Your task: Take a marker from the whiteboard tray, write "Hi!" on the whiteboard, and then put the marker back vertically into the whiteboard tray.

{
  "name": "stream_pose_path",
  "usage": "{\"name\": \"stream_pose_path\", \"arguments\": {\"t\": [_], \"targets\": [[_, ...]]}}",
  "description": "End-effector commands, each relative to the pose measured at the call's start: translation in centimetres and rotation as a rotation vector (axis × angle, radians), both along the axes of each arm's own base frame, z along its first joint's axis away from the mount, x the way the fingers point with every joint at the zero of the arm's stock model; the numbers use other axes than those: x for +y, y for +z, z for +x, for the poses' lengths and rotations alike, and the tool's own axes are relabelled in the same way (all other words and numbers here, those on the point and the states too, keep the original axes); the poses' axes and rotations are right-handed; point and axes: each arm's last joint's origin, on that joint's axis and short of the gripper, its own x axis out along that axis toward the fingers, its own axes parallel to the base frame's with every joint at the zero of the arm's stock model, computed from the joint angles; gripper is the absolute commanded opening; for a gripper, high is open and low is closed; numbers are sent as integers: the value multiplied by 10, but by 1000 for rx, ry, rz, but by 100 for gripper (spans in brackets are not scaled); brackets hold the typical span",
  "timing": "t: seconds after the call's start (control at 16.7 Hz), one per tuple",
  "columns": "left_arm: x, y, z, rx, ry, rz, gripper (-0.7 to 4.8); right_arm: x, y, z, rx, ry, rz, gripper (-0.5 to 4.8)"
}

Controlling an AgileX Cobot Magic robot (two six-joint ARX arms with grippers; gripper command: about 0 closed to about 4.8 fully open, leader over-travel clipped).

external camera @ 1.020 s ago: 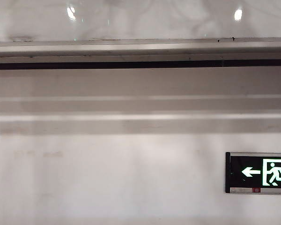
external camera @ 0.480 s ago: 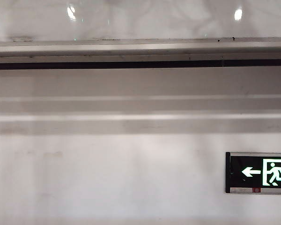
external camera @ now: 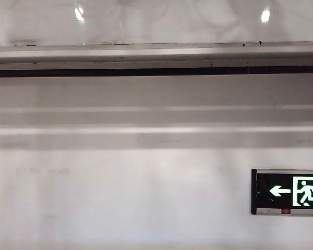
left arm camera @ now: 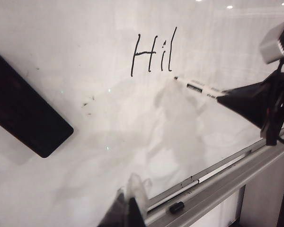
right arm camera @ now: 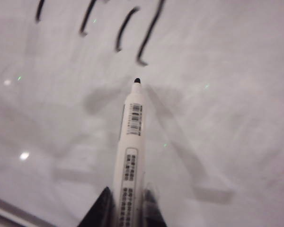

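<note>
Gripping the slim white marker [right arm camera: 131, 156], the right gripper [right arm camera: 128, 201] hovers below the glossy whiteboard's [left arm camera: 85, 118] "Hi" stroke; overshooting could smear the dot. Left gripper [left arm camera: 128, 210] below: closed, empty.

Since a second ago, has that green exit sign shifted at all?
No. The exit sign sits in the same spot below the whiteboard tray in the exterior view.

The white-barrelled marker [right arm camera: 131, 156] runs between the right gripper's [right arm camera: 124, 208] dark fingers, its rear end cut off by the frame edge. Only the blurred tips of the left gripper [left arm camera: 125, 210] show; they are closed together. A flat black rectangular eraser [left arm camera: 26, 111] well away from them is partly cropped.
</note>
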Motion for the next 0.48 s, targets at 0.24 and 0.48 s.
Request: {"name": "stream_pose_path", "arguments": {"t": [0.24,0.48], "targets": [[0,2,-2,-11,-9,-7,-6,2,1,2,-11,4,30,-1],[0,2,-2,-11,-12,-7,-6,4,0,6,-10,4,30,-1]]}}
